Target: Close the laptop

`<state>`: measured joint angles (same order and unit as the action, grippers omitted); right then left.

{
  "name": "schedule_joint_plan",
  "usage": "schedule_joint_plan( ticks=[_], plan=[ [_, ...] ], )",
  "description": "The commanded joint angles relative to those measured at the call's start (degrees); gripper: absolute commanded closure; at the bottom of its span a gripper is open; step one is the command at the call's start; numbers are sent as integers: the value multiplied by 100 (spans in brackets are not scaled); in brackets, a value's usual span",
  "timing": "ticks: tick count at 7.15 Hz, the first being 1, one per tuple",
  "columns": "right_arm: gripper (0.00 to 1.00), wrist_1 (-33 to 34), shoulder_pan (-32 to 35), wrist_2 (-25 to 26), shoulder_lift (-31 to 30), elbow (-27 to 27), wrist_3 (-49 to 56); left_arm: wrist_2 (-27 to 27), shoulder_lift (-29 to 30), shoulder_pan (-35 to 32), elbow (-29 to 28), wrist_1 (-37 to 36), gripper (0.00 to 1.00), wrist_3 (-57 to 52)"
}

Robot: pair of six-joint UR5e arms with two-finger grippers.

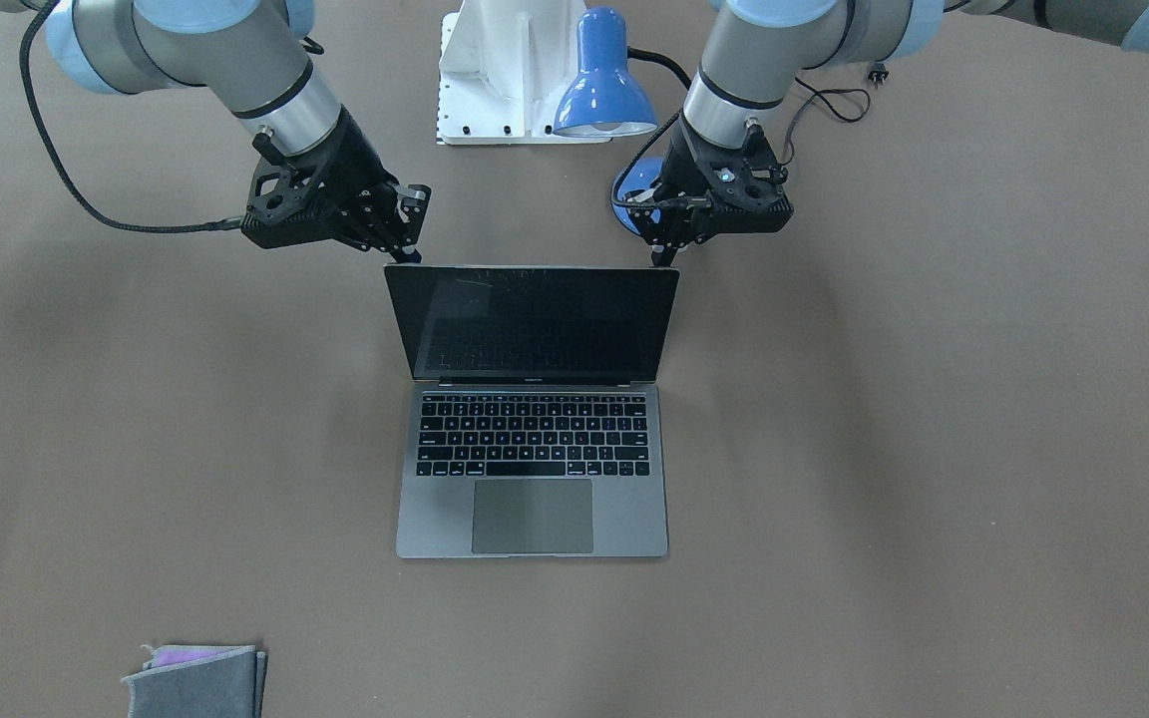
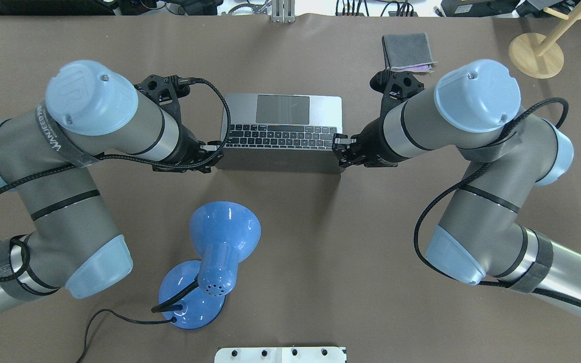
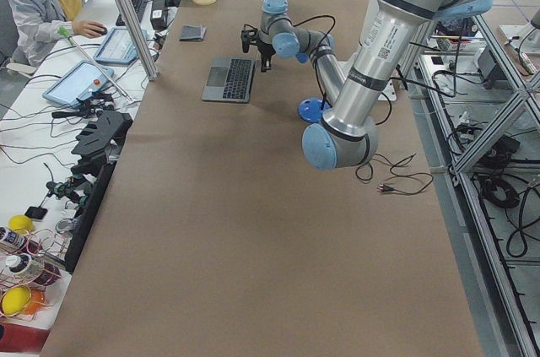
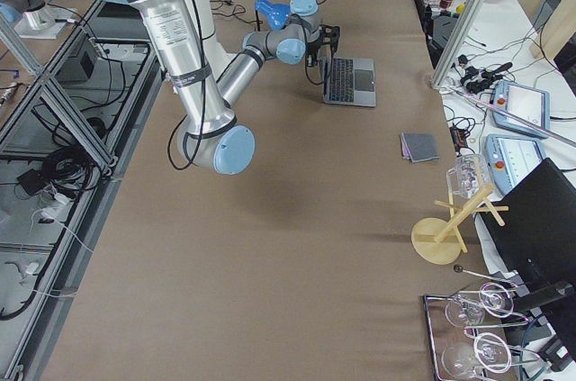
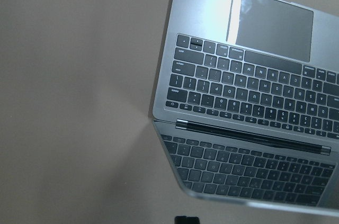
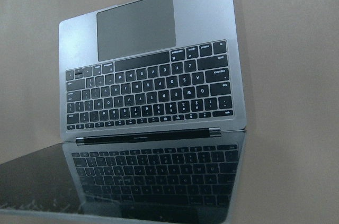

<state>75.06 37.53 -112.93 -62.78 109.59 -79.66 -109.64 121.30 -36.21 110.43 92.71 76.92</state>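
The space-grey laptop (image 1: 533, 469) stands open mid-table, its black screen (image 1: 533, 324) upright and tilted slightly back toward the robot. It also shows in the overhead view (image 2: 283, 126), the left wrist view (image 5: 249, 86) and the right wrist view (image 6: 153, 81). My left gripper (image 1: 663, 257) is at the lid's top corner on the robot's left, on the lid's back side, and looks shut and empty; it also shows from overhead (image 2: 215, 148). My right gripper (image 1: 405, 253) is at the other top corner, also behind the lid, and looks shut and empty (image 2: 339, 145). Whether either gripper touches the lid is unclear.
A blue desk lamp (image 2: 220, 242) with its cord stands behind the laptop, between the arms, near the white robot base (image 1: 505, 70). A folded grey cloth (image 1: 197, 680) lies at the far side. A wooden stand (image 2: 535, 53) is at the far right corner.
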Motion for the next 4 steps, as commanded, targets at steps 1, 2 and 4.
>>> schedule_joint_plan(
  ticks=[1, 2, 4],
  plan=[
    [100, 0, 17, 183, 125, -78, -32, 214, 104, -9, -249, 290, 100, -10],
    [100, 17, 18, 288, 178, -86, -119, 224, 122, -44, -320, 370, 100, -10],
    [100, 9, 105, 429, 240, -226, -120, 224, 376, -262, -661, 502, 100, -254]
  ],
)
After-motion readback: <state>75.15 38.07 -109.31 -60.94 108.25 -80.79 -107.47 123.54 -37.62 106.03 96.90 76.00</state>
